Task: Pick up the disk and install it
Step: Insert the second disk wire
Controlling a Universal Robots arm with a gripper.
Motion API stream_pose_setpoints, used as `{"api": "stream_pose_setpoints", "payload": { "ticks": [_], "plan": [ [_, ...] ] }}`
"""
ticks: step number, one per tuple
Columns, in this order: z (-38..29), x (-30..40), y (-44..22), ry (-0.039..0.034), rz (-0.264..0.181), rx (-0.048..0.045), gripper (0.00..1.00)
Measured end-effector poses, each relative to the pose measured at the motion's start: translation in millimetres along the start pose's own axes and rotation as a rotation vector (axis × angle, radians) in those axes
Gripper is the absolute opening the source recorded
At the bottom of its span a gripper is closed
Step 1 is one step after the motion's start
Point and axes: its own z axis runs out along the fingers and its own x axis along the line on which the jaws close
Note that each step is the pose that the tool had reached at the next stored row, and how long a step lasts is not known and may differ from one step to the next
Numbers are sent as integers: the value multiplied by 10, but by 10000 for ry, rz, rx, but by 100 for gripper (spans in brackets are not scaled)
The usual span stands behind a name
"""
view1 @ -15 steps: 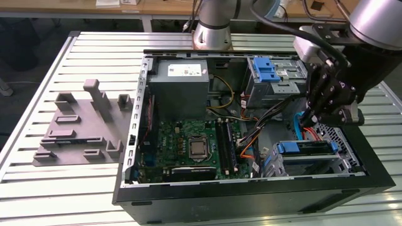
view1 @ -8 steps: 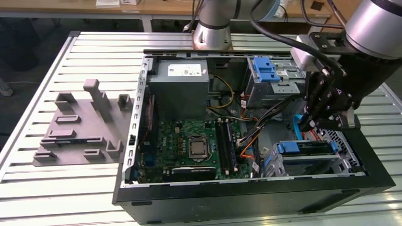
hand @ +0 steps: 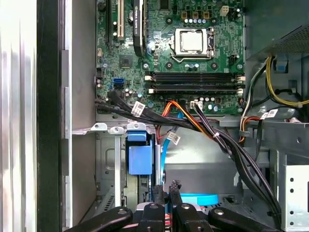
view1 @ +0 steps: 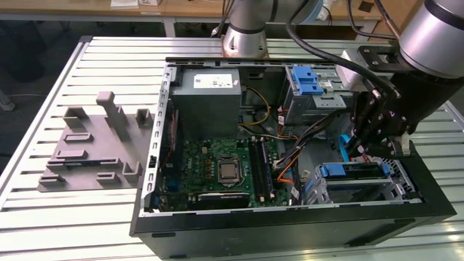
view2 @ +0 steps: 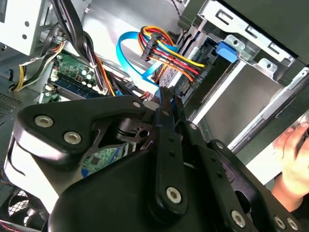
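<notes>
The arm reaches from the exterior view's right down into the open computer case [view1: 290, 223], its gripper [view1: 373, 145] lowered beside the drive bay. The fingers [hand: 170, 189] stand nearly together, clasping nothing. The disk [view1: 355, 171] sits in the lower bay, its blue carrier tab [hand: 140, 159] facing the motherboard [view1: 225, 168].
</notes>
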Motion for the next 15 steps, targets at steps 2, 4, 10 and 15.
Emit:
{"api": "stream_pose_setpoints", "payload": {
  "ticks": [2,4,10,15],
  "plan": [
    [2,6,0,2,0,0,16],
    [9,33,-1,0,0,0,16],
    [25,114,-7,2,-1,0,16],
    [42,121,-27,1,1,0,16]
  ]
}}
